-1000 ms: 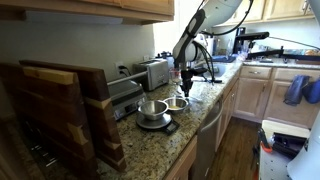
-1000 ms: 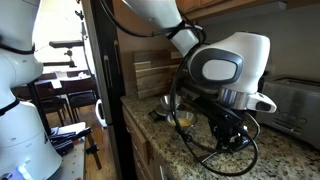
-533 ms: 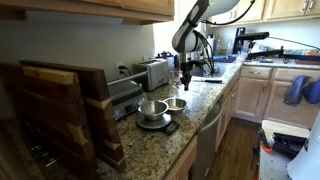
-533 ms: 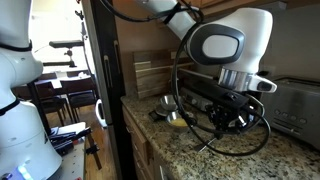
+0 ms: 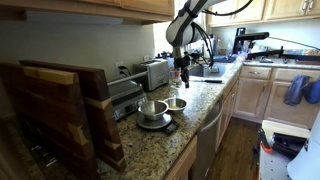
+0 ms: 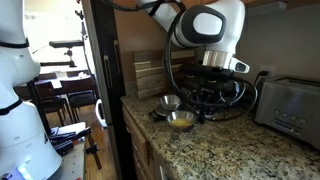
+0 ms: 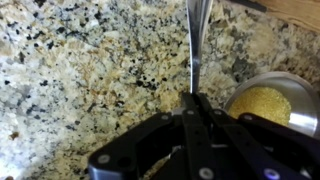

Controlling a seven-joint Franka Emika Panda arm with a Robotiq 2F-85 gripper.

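Over the granite counter (image 5: 150,148) the gripper (image 5: 181,68) is hanging in the air, well clear of the stone, and its jaws are pressing together on a thin metal utensil (image 7: 193,45). Up close in the wrist view, the gripper (image 7: 192,98) is pinching that shiny strip right at the fingertips. The rest of it is sticking straight out past the jaws over bare speckled granite and running off the top edge of the picture. It's probably a spoon handle, but I can't see the far end, so don't quote me on that.

The small steel bowl (image 7: 266,104) with yellow stuff in it is sitting off to one side of the jaws and isn't touching the utensil. In an exterior view the same bowl (image 5: 176,103) is sitting on the counter below the gripper and a bit toward the front edge. A bigger metal bowl (image 5: 152,107) is resting on a flat scale (image 5: 156,124) just beside it. A toaster (image 5: 155,72) is standing farther back along the wall, and some wooden cutting boards (image 5: 60,110) are leaning up at the near end.
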